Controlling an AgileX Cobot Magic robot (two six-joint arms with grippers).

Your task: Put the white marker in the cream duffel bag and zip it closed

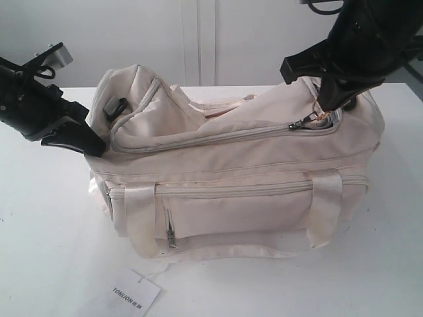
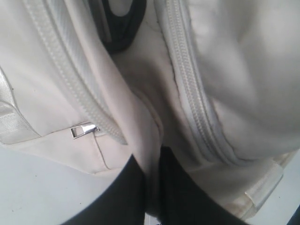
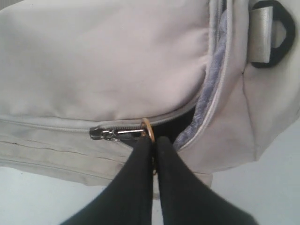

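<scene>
The cream duffel bag (image 1: 231, 165) lies on the white table, its curved top zip running across it. The zip slider (image 1: 301, 123) sits near the bag's right end. My right gripper (image 1: 324, 109) comes down from above and is shut on the slider's brass pull ring (image 3: 148, 129), fingertips (image 3: 140, 146) pressed together. Just past the slider (image 3: 115, 133) a short dark gap shows grey lining (image 3: 208, 96). My left gripper (image 1: 99, 146) is at the bag's left end, shut on a fold of cream fabric (image 2: 149, 136). The white marker is out of view.
A white paper hang tag (image 1: 135, 294) lies on the table in front of the bag. Black D-rings (image 1: 117, 107) (image 3: 274, 33) sit at the bag's ends. A silver zip pull (image 2: 83, 130) hangs near my left fingers. A white wall stands behind.
</scene>
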